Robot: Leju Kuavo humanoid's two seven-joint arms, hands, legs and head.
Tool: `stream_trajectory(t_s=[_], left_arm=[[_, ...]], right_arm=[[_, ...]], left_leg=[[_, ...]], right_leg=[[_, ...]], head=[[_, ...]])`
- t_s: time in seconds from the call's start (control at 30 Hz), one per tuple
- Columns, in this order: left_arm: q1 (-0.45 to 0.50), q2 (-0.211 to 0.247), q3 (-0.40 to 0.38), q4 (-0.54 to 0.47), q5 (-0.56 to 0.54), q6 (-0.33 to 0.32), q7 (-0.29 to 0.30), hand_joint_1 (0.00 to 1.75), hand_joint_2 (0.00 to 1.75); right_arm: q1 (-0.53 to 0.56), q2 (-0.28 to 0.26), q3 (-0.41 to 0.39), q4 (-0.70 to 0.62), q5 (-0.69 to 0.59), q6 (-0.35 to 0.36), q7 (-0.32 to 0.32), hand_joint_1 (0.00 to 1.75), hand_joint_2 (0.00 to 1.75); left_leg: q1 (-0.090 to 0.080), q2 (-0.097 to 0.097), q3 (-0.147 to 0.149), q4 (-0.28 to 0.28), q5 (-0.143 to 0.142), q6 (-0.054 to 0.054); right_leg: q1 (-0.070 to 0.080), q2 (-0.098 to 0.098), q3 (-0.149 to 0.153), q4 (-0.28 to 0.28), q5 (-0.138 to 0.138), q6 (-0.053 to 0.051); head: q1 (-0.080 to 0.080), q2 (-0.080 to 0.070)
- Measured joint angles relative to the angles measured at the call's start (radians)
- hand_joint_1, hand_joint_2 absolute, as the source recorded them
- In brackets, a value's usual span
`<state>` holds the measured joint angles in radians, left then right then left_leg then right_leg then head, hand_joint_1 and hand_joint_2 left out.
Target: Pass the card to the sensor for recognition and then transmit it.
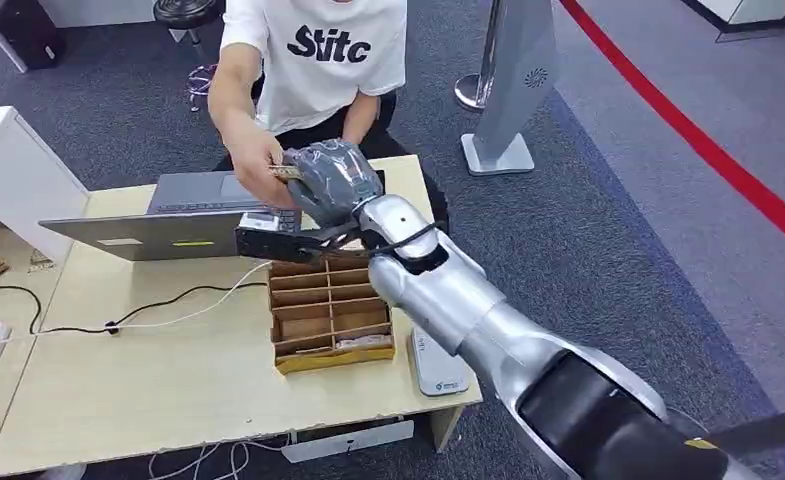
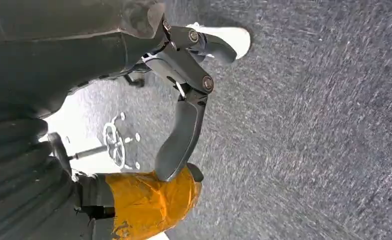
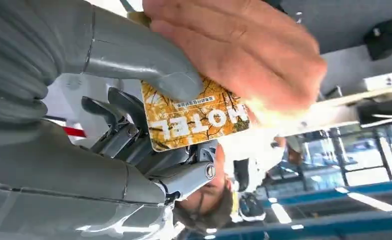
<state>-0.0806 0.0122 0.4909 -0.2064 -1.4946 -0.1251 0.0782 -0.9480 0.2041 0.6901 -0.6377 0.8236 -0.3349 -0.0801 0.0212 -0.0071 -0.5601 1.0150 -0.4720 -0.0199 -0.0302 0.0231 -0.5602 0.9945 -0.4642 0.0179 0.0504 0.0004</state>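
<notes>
Holding the card [image 3: 194,117] between thumb and darker fingers, the right hand [image 1: 333,182] reaches over the laptop [image 1: 183,215] toward a person's hand [image 1: 258,160], which grips the card's far end. Card's long axis runs from robot hand outward to that hand. Left hand [image 2: 184,100] hangs over grey carpet, fingers apart, empty. Judged step: handover. Beneath: wooden table [image 1: 168,370], compartment box [image 1: 330,315]

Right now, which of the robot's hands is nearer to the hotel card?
Right. The right hand pinches the hotel card under its thumb, while a person's hand grips the card's other end. The left hand hangs over the carpet, holding nothing, away from the card.
</notes>
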Motion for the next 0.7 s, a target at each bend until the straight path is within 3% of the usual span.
stream_trajectory(t_s=[0.07, 0.1, 0.13, 0.2, 0.27, 0.33, 0.47, 0.53, 0.7], left_arm=[[-0.004, 0.0, -0.009, 0.0, 0.0, -0.002, 0.0, 0.0, 1.75], [-0.005, 0.001, -0.013, 0.0, 0.0, -0.002, 0.0, 0.0, 1.75], [-0.006, 0.001, -0.017, 0.0, 0.0, -0.002, 0.0, 0.0, 1.75], [-0.006, 0.002, -0.021, 0.0, 0.0, -0.003, 0.0, 0.0, 1.75], [-0.006, 0.003, -0.022, 0.0, 0.0, -0.003, 0.0, 0.0, 1.75], [-0.005, 0.005, -0.022, 0.0, 0.001, -0.002, -0.003, 0.0, 1.75], [0.005, 0.008, -0.022, 0.0, 0.003, 0.017, -0.006, 0.0, 1.75], [0.014, 0.008, -0.022, 0.0, 0.008, 0.022, -0.006, 0.0, 1.75], [0.039, 0.009, -0.014, 0.0, 0.026, 0.034, -0.004, 0.0, 1.75]], right_arm=[[-0.013, 0.013, -0.005, 0.035, 0.0, 0.0, 0.001, 1.75, 1.75], [-0.017, 0.017, -0.007, 0.046, 0.0, 0.0, 0.002, 0.72, 1.75], [-0.021, 0.021, -0.009, 0.058, 0.0, 0.0, 0.002, 0.0, 1.75], [-0.027, 0.03, -0.019, 0.08, -0.033, 0.028, -0.027, 0.0, 1.75], [-0.026, 0.037, -0.045, 0.092, -0.124, 0.104, -0.108, 0.0, 1.75], [-0.02, 0.044, -0.07, 0.095, -0.173, 0.127, -0.169, 0.0, 1.75], [0.018, 0.043, -0.07, 0.055, -0.136, 0.08, -0.225, 0.0, 1.75], [0.066, 0.023, -0.059, -0.025, -0.101, 0.037, -0.238, 0.0, 1.75], [0.254, -0.102, -0.021, -0.322, -0.124, -0.027, -0.278, 0.0, 1.75]], left_leg=[[0.0, 0.0, 0.0, 0.0, 0.0, 0.0], [0.0, 0.0, 0.0, 0.0, 0.0, 0.0], [0.0, 0.0, -0.001, 0.0, 0.0, 0.0], [0.0, 0.0, -0.002, 0.0, 0.0, 0.0], [0.0, 0.001, -0.002, 0.0, -0.001, 0.0], [0.0, 0.001, -0.002, 0.0, -0.001, 0.0], [0.0, 0.001, -0.002, 0.0, -0.001, 0.0], [0.0, 0.001, -0.002, 0.0, -0.001, 0.0], [0.0, -0.002, -0.002, 0.0, -0.002, 0.001]], right_leg=[[0.0, 0.0, 0.0, 0.0, 0.0, 0.0], [0.0, 0.0, -0.001, 0.0, 0.0, 0.0], [0.0, 0.0, -0.001, 0.0, 0.0, 0.0], [0.0, 0.0, -0.001, 0.0, 0.0, 0.0], [0.0, 0.001, -0.002, 0.0, 0.0, 0.0], [0.0, 0.001, -0.002, 0.0, 0.0, 0.0], [0.0, 0.0, -0.003, 0.0, 0.0, 0.0], [0.0, 0.0, -0.003, -0.001, -0.001, 0.0], [0.0, -0.001, -0.002, -0.003, -0.001, 0.001]], head=[[0.0, 0.0], [0.0, 0.0], [0.0, 0.0], [0.0, 0.0], [0.0, 0.0], [0.0, 0.0], [0.0, 0.0], [-0.001, 0.0], [0.0, 0.0]])
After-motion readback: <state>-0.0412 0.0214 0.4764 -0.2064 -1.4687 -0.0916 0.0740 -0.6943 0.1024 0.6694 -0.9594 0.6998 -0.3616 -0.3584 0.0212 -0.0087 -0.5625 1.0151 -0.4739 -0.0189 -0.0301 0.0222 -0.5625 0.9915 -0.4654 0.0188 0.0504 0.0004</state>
